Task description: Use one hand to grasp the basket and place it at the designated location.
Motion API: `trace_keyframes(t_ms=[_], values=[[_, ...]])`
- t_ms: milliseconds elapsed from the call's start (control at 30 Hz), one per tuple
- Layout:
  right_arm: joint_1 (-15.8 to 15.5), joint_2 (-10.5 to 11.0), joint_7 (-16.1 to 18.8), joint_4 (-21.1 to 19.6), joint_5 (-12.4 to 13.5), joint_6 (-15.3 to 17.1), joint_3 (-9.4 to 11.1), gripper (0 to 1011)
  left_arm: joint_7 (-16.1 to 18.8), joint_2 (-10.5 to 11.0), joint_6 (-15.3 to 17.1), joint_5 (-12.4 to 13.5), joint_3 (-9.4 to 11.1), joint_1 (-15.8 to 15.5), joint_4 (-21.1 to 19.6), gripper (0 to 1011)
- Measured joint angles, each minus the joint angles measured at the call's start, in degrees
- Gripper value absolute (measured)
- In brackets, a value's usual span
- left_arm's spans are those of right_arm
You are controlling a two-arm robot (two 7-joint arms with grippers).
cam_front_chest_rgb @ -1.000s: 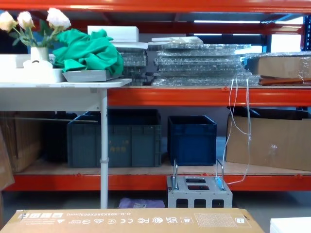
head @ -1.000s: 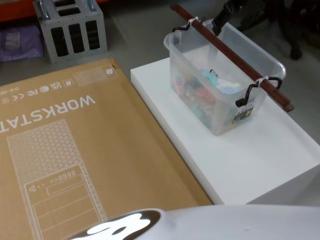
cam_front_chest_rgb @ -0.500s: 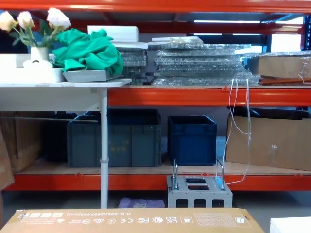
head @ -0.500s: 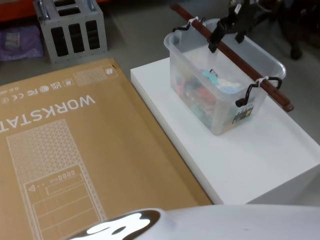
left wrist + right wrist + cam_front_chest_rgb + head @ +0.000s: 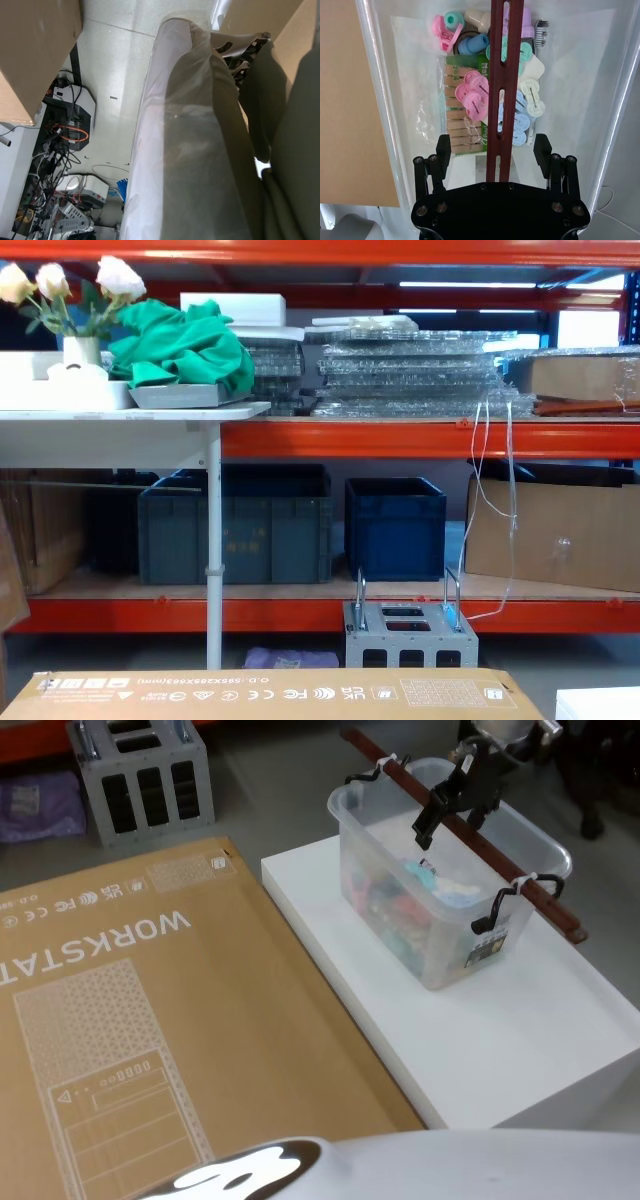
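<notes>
Basket: wide translucent plastic basket (image 5: 440, 925) on the white bench's (image 5: 520, 1040) far end.
Right gripper: black right gripper (image 5: 493, 145), jaws wide, astride the basket's dark red wooden bar (image 5: 505, 65).

the arm behind the right gripper (image 5: 450, 818) runs off the head view's top edge. the red bar (image 5: 502, 90) hides some clips (image 5: 470, 96) in the basket (image 5: 379, 110), whose label (image 5: 487, 948) is too small to read.

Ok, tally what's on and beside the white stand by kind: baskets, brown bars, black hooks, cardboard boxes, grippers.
basket: 1
brown bar: 1
black hooks: 2
cardboard box: 1
right gripper, open astride the bar: 1
Total: 6
</notes>
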Motion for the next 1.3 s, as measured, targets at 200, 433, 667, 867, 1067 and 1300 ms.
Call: trace_keyframes(t_ms=[200,433,667,867,1067,1300], values=[[0.0,-0.6,-0.1,0.9,0.0,-0.5,-0.9,1000,0.0,0.0,0.0,0.0,0.0,0.0,0.0,0],[0.0,-1.1,-0.2,2.0,0.0,-0.8,-1.5,1000,0.0,0.0,0.0,0.0,0.0,0.0,0.0,0],[-0.1,-0.7,-0.8,2.3,0.4,-0.8,-1.4,837,0.0,0.0,0.0,0.0,0.0,0.0,0.0,0],[-0.3,-0.1,-1.2,1.8,0.6,-0.8,-1.3,670,0.0,0.0,0.0,0.0,0.0,0.0,0.0,0],[-0.5,0.5,-1.5,1.4,0.8,-0.7,-0.9,466,0.0,0.0,0.0,0.0,0.0,0.0,0.0,0],[-0.7,0.9,-1.6,1.2,1.1,-0.5,-0.6,247,0.0,0.0,0.0,0.0,0.0,0.0,0.0,0]])
